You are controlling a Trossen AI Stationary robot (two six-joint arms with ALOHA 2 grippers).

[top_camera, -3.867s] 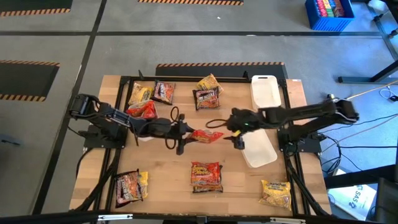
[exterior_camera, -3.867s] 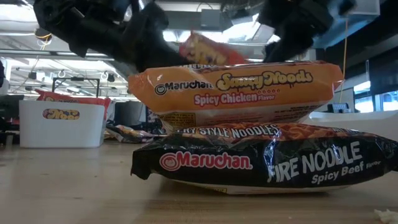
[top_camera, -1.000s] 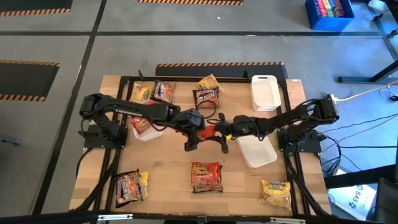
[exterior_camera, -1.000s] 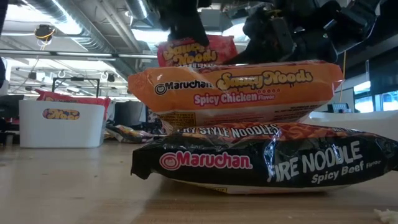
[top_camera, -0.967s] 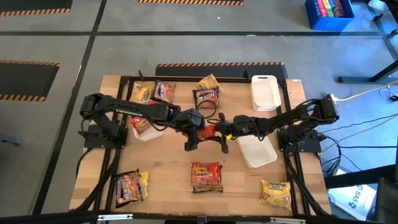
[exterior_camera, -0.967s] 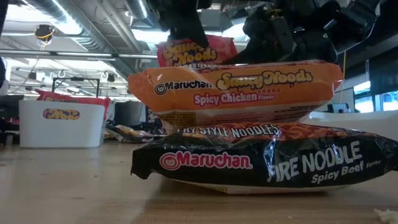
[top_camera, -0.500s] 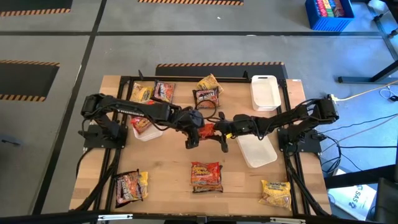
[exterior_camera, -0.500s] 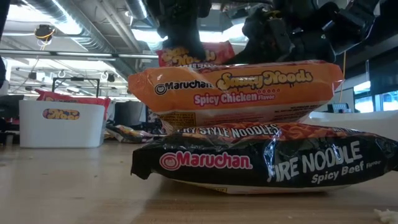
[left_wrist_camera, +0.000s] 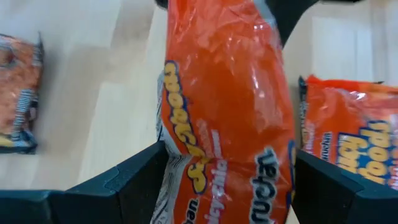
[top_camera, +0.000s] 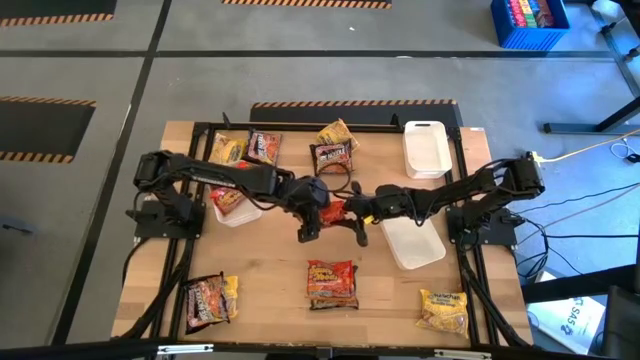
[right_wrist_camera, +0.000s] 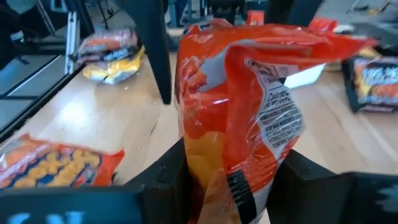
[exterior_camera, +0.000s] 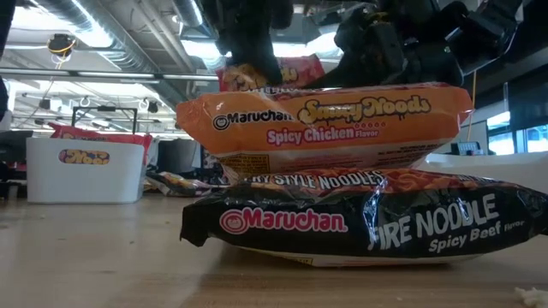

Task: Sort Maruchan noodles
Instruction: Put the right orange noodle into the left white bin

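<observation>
**Two hands meet on one red packet at mid-tabletop**

The right hand (top_camera: pixel 357 213) is clamped on a red packet (top_camera: pixel 334 211), its fingers (right_wrist_camera: pixel 163 174) pressing both faces of the crinkly wrapper. The left hand (top_camera: pixel 312 210) has its fingers (left_wrist_camera: pixel 134 180) spread wide on either side of the same packet; whether they touch it I cannot tell. The packet hangs between the two hands, above the tabletop (top_camera: pixel 265 280).

Behind the left hand, toward that arm's base, a white bin (top_camera: pixel 240 212) holds another red packet (top_camera: pixel 228 197). Just beside the right hand, on its arm's side, lies a white tray (top_camera: pixel 412 243); a second white tray (top_camera: pixel 426 148) sits farther off, near the far edge.

Beyond both hands, along the far edge, four packets lie: a yellow one (top_camera: pixel 226 150), a dark one (top_camera: pixel 264 147) touching it, another dark one (top_camera: pixel 332 156), and a yellow one (top_camera: pixel 337 132) just behind that.

On the near side of the hands, an orange packet (top_camera: pixel 332 282) lies on a dark packet (exterior_camera: pixel 368 222), both reading Maruchan in the low view. Toward the near corner on the left arm's side is a dark packet (top_camera: pixel 205 299) overlapping a yellow one (top_camera: pixel 229 293). Near the opposite corner lies a lone yellow packet (top_camera: pixel 444 309).
</observation>
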